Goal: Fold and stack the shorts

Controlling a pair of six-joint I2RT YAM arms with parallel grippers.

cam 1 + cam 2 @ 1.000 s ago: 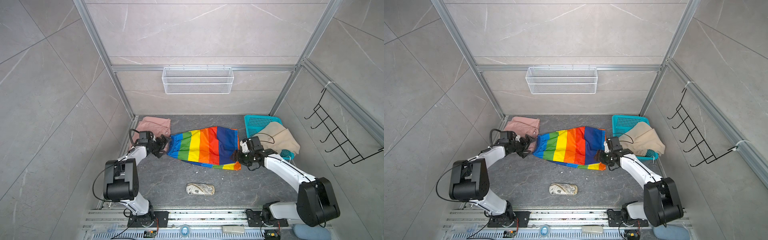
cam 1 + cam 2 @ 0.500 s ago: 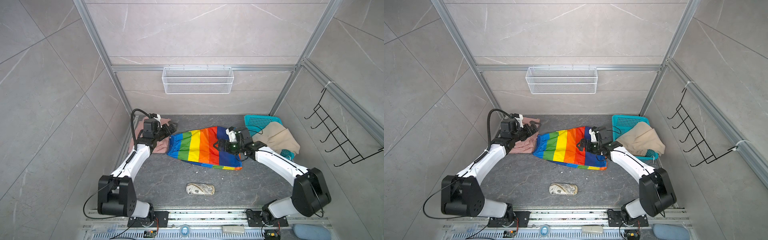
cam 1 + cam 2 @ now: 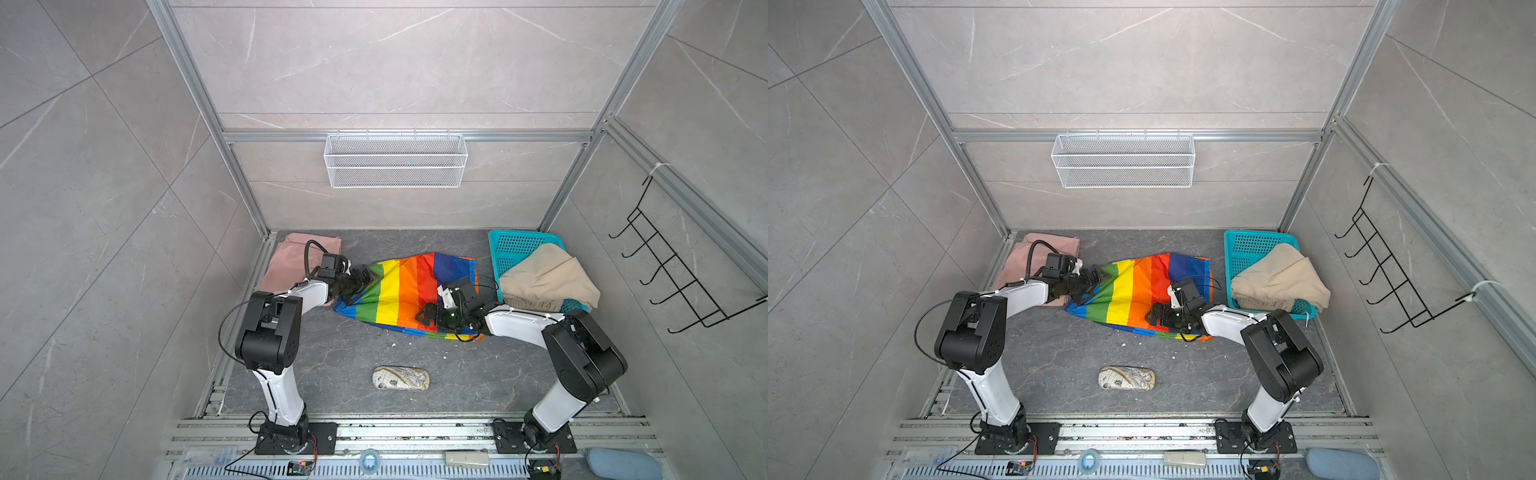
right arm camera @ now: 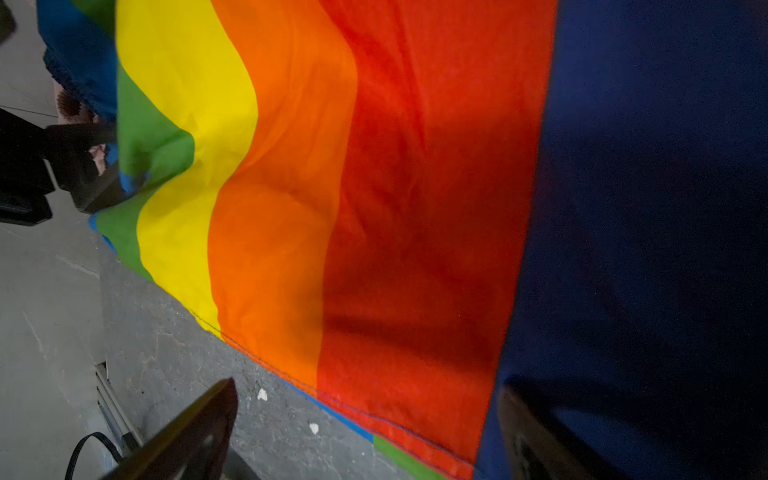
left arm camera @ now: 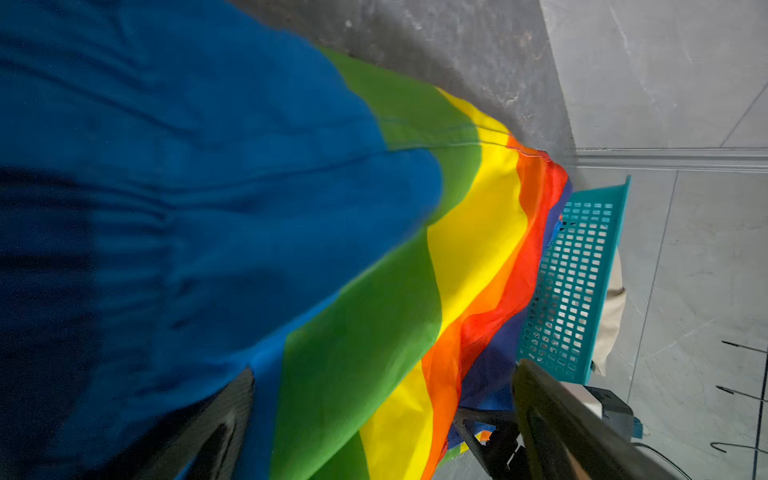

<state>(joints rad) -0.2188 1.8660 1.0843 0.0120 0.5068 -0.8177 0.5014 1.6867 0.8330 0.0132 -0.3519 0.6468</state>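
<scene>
Right wrist view, smooth rainbow-striped cloth shorts (image 4: pixel 374 208) rumpled on grey desk (image 4: pixel 187 353), right hand (image 4: pixel 365 386) spread wide, empty, left hand (image 5: pixel 382 370) likewise.

No legible text, pouch (image 3: pixel 400 378) print perhaps lettering, too small

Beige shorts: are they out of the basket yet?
No, in a top view the beige shorts lie draped over the basket.

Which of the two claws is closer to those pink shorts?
Left. The left gripper sits just beside the pink shorts; the right gripper is farther off, over the rainbow shorts.
</scene>
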